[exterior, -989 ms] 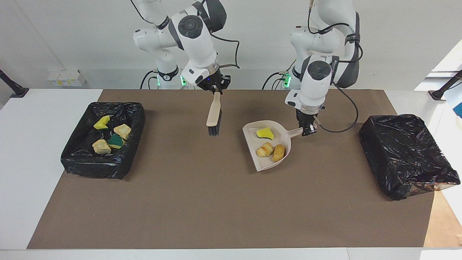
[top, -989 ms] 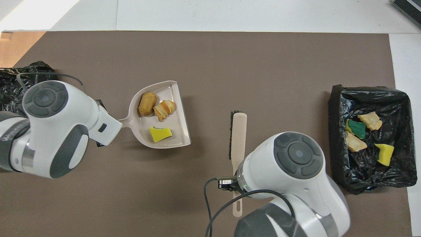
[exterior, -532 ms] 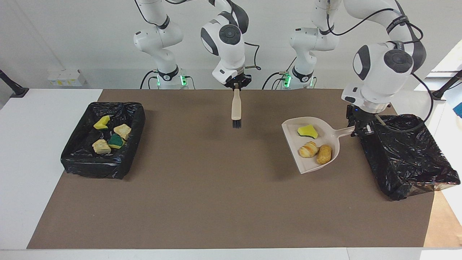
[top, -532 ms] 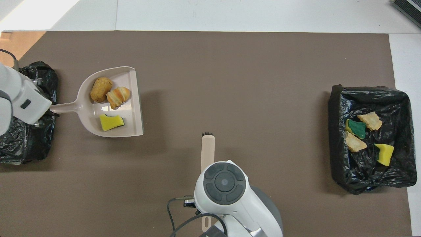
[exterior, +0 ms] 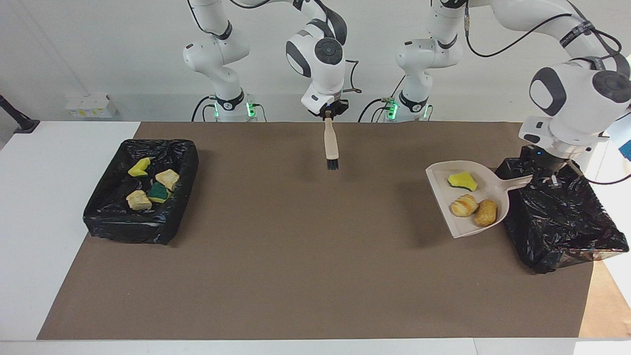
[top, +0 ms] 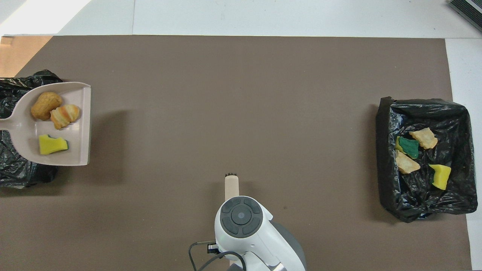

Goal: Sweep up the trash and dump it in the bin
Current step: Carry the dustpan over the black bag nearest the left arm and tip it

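A: Left gripper (exterior: 543, 180) — up over the black-bagged bin (exterior: 562, 217) at the left arm's end of the table, clenched on the handle of the beige dustpan (exterior: 443, 217). Pan held off the mat, level enough to keep its load, its handle end over the bin's edge, its open lip toward the middle of the table.

B: Load in the pan?

A: Three pieces of the trash. Yellow sponge chunk (exterior: 462, 180) with a green backing, nearest the robots. Croissant-like piece (exterior: 463, 205) and golden-brown lump (exterior: 485, 212) touching each other, farther from the robots.

B: Rest of the trash?

A: Four pieces in the second black-bagged bin (exterior: 98, 217) at the right arm's end of the table. Yellow chunk (exterior: 139, 168) nearest the robots; tan foam lump (exterior: 167, 178) beside it; green-backed piece (exterior: 158, 192) green side up, touching the pale lump (exterior: 138, 200) farthest from the robots.

B: Right gripper?

A: Right gripper (exterior: 328, 114) — over the robots' edge of the brown mat (exterior: 305, 276), midway between the bins, clamped on the handle of the beige hand brush (exterior: 330, 144). Brush held roughly level, dark bristles down, clear of the mat. No loose scraps seen on the mat itself.
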